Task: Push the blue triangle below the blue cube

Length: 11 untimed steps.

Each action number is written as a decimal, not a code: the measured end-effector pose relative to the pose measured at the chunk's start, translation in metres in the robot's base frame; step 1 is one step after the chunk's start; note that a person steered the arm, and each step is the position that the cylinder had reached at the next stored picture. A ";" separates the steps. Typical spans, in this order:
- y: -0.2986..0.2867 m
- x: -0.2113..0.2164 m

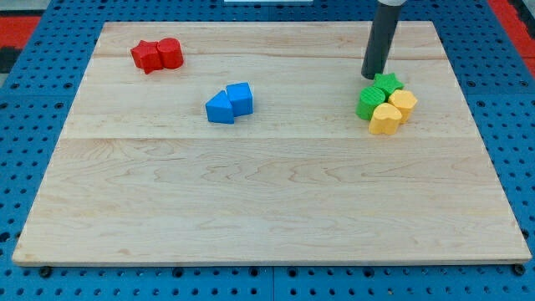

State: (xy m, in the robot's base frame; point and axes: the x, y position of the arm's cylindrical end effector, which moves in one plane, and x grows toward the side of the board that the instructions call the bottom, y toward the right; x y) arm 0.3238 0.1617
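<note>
Blue triangle [220,108] near centre of wooden worktop [267,209], touching blue cube [240,98] at its 8 o'clock. My tip [372,75] well apart at 3 o'clock from the blue pair, just at 11 o'clock of green star [387,83]. No pincer on rod, so nothing clenched or released. Green block [369,103], two yellow blocks [393,111] clustered below star. Red pair [157,55] at 10 o'clock.

The rod was a straight, smooth cylinder of dark grey, matte and unmarked, topped by a slightly wider light grey collar cut off by the view's top edge, and it narrowed barely at all toward my tip [371,76].
</note>
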 end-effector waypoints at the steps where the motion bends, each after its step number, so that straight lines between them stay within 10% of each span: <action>1: -0.002 0.000; 6: -0.254 0.009; 11: -0.228 0.071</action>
